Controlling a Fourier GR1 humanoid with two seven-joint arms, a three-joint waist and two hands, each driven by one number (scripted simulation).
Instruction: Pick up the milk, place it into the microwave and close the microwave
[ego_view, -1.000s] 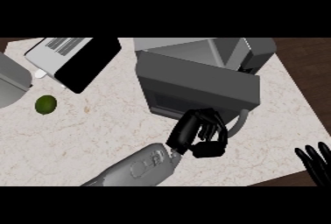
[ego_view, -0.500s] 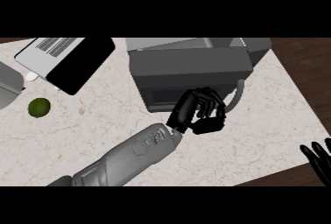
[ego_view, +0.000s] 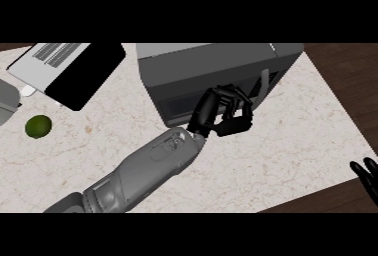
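Note:
The grey microwave (ego_view: 214, 65) stands at the back middle of the counter, its door lying flat against its front, with the handle (ego_view: 260, 85) at the right. My left hand (ego_view: 221, 112) rests against the door's front beside the handle, fingers relaxed, nothing held. No milk shows anywhere in the head view. My right hand (ego_view: 365, 175) stays at the lower right edge, fingers up, resting open.
A green lime (ego_view: 38, 126) lies at the left. A flat white and black box (ego_view: 70, 70) sits at the back left, with a grey object (ego_view: 6, 102) at the left edge. The counter (ego_view: 295, 150) ends at the right, dark floor beyond.
The microwave door has swung from open to flat against the front. My left hand followed it, moving away from me and to the right. The right hand has shifted a little to the right.

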